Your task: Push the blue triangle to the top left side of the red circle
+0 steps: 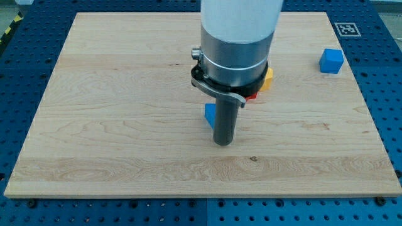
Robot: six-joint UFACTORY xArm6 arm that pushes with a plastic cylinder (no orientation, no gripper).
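My tip (223,143) rests on the board just below its middle. A blue block (210,113), mostly hidden behind the rod, sits right against the rod's left side; its shape cannot be made out. A sliver of a red block (252,96) shows under the arm's collar, up and right of the tip; most of it is hidden. An orange-yellow block (268,78) sits beside it, also partly hidden by the arm.
A blue cube (331,61) sits near the board's right edge at the view's upper right. The wooden board (113,113) lies on a blue perforated table, with a marker tag (347,29) at its top right corner.
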